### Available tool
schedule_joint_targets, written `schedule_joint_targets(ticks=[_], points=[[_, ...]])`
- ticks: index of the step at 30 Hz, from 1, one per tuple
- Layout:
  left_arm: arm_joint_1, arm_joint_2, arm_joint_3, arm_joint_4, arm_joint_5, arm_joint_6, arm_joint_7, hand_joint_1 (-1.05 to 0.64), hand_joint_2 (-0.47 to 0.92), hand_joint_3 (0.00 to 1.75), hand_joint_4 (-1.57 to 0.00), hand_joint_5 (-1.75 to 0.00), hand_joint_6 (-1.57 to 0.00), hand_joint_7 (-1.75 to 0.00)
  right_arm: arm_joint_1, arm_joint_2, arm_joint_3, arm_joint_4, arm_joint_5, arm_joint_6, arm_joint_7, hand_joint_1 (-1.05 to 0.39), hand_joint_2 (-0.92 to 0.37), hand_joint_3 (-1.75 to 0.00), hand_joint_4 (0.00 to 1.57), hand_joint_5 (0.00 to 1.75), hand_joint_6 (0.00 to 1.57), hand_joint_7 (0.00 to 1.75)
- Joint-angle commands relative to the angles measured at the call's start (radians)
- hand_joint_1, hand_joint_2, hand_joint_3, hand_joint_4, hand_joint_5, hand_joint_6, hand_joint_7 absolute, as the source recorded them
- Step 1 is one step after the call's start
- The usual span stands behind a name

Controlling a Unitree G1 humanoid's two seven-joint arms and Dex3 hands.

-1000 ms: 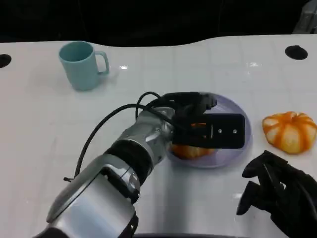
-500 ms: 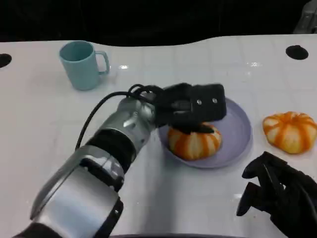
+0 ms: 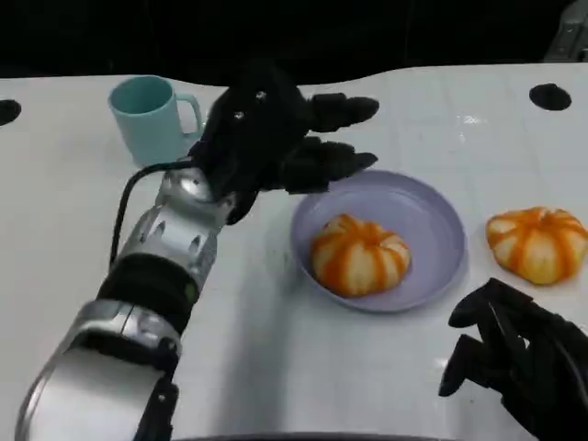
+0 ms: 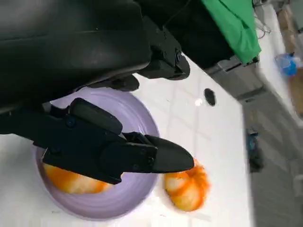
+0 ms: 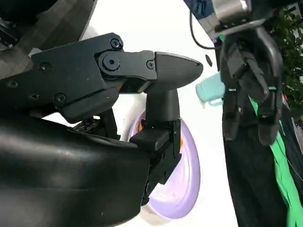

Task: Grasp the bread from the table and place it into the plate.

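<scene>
Head view shows the left hand, fingers now spread and empty, lifted toward the upper left of the frame, leaving the bread in the plate, so placing looks done.

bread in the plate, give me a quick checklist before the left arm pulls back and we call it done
1. Bread lies inside the plate: ok.
2. Left hand holds nothing, fingers apart: ok.
3. Left hand is raised off the plate, beside its rim: ok.
4. Mug stands upright, close to the left arm's way back: ok, but watch it.
5. Right hand holds nothing and rests near the table's edge: ok.
6. Second bread lies on the table beside the plate; whether it must go in too: cannot tell.
</scene>
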Motion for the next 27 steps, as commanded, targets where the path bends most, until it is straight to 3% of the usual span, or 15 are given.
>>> schedule_joint_targets(ticks=[1,10,12,13,16,19,23,27], points=[[0.119,0.009,0.085,-0.194,-0.141,0.140,-0.037,-0.60,0.92,0.40,-0.46,-0.77,-0.58,-0.11,-0.003,-0.006,-0.013,-0.006,0.008,0.008,-0.008,-0.43,-0.92,-0.44,0.62,1.75,0.48,1.62],[0.339,-0.008,0.179,-0.543,-0.360,0.381,-0.009,-0.60,0.92,0.38,-0.55,-1.12,-0.74,-0.24,-0.001,-0.011,-0.009,-0.006,0.001,-0.001,-0.004,-0.43,-0.92,-0.46,0.62,1.75,0.48,1.62],[0.395,-0.020,0.204,-0.625,-0.415,0.454,0.018,-0.58,0.92,0.41,-0.53,-1.24,-0.69,-0.43,0.000,-0.009,-0.010,-0.008,0.003,0.004,-0.008,-0.43,-0.92,-0.46,0.61,1.75,0.48,1.62],[0.415,-0.025,0.213,-0.656,-0.438,0.484,0.031,-0.58,0.92,0.42,-0.53,-1.32,-0.61,-0.67,0.000,-0.008,-0.011,-0.010,0.005,0.006,-0.009,-0.43,-0.92,-0.46,0.61,1.75,0.48,1.62],[0.461,-0.037,0.231,-0.724,-0.490,0.546,0.062,-0.57,0.92,0.43,-0.54,-1.40,-0.55,-0.88,0.002,-0.009,-0.011,-0.011,0.006,0.005,-0.008,-0.43,-0.92,-0.46,0.61,1.75,0.48,1.61],[0.545,-0.058,0.259,-0.815,-0.552,0.601,0.100,-0.57,0.92,0.47,-0.53,-1.65,-0.49,-1.30,0.006,-0.011,-0.008,-0.012,0.002,0.001,-0.006,-0.43,-0.92,-0.46,0.60,1.75,0.47,1.61],[0.628,-0.079,0.269,-0.904,-0.593,0.630,0.150,-0.57,0.92,0.50,-0.60,-1.74,-0.50,-1.51,0.006,-0.011,-0.008,-0.010,0.004,-0.001,-0.001,-0.44,-0.92,-0.45,0.60,1.75,0.47,1.61],[0.659,-0.083,0.266,-0.939,-0.615,0.639,0.175,-0.56,0.92,0.51,-0.64,-1.75,-0.50,-1.58,0.005,-0.011,-0.008,-0.010,0.006,-0.001,0.001,-0.44,-0.92,-0.45,0.60,1.75,0.47,1.61]])
